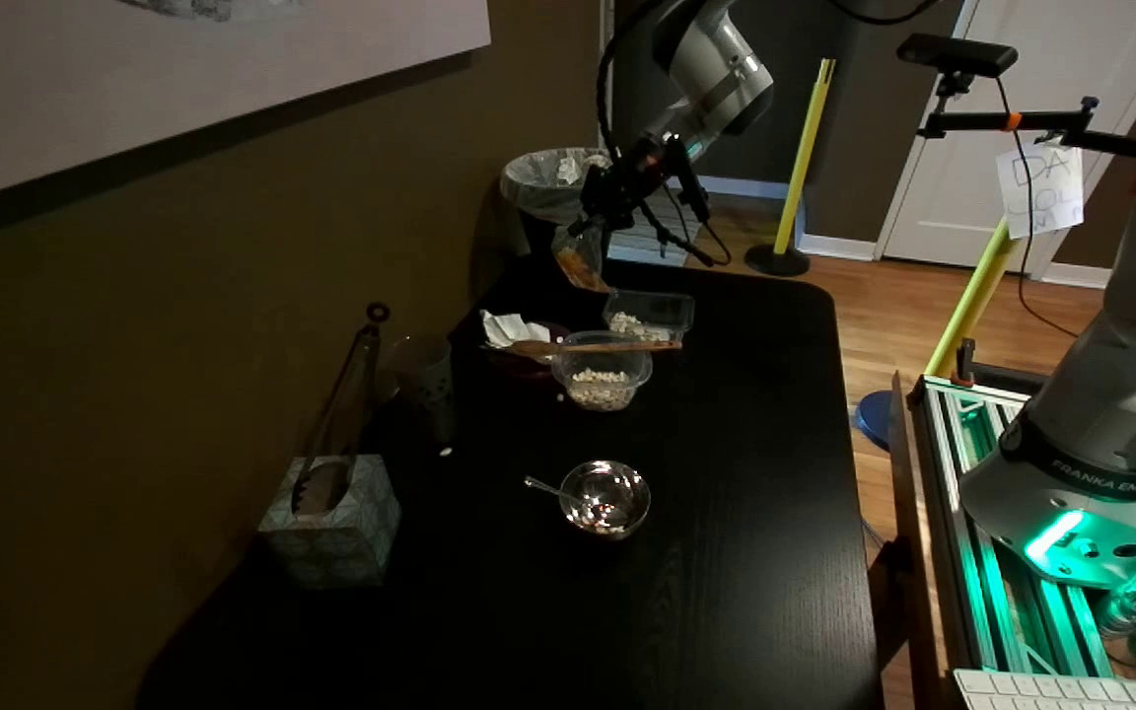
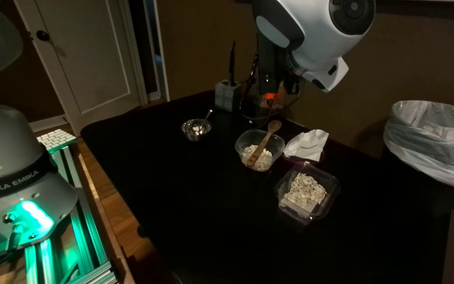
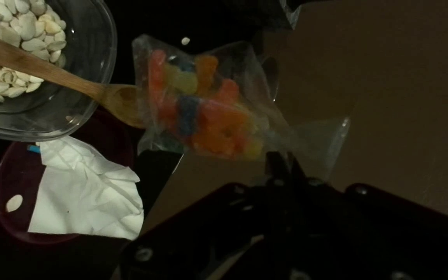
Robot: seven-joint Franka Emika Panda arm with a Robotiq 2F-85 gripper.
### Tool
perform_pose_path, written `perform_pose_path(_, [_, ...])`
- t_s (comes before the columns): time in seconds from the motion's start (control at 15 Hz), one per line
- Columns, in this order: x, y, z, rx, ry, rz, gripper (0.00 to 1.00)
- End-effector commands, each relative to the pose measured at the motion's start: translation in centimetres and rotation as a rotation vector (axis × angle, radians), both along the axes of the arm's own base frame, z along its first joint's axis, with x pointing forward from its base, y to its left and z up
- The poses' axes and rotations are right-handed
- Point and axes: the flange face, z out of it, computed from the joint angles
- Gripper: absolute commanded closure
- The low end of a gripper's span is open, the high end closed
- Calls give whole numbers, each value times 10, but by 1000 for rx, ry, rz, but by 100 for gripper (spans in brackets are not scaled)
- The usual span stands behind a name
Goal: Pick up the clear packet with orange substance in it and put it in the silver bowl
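The clear packet with orange substance (image 3: 208,116) holds orange, red, yellow and blue pieces. It hangs from my gripper (image 3: 282,155), whose fingertips are shut on its clear plastic end. In an exterior view the packet (image 1: 578,264) is held in the air above the far end of the table; in the other exterior view it is mostly hidden behind the gripper. The silver bowl (image 1: 604,498) stands on the table with a metal spoon and some whitish bits in it. It also shows in an exterior view (image 2: 196,131), well away from the gripper. The bowl is out of the wrist view.
A clear tub (image 2: 256,138) of whitish seeds has a wooden spoon (image 2: 264,144) across it. Beside it are a clear seed container (image 2: 307,193) and a dark red bowl with white paper (image 2: 306,145). A tissue box with tongs (image 1: 331,532), a lined bin (image 1: 548,182) and the wall are near.
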Motion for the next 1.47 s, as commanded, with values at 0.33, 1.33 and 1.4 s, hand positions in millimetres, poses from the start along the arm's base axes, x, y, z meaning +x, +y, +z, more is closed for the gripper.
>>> perform_pose_path(0.33, [-79,25,15,57,-137,235,100])
perform_pose_path(1.33, [-144,60,12,82,-236,365,98])
perform_pose_path(1.4, [-144,60,12,81,-236,365,98])
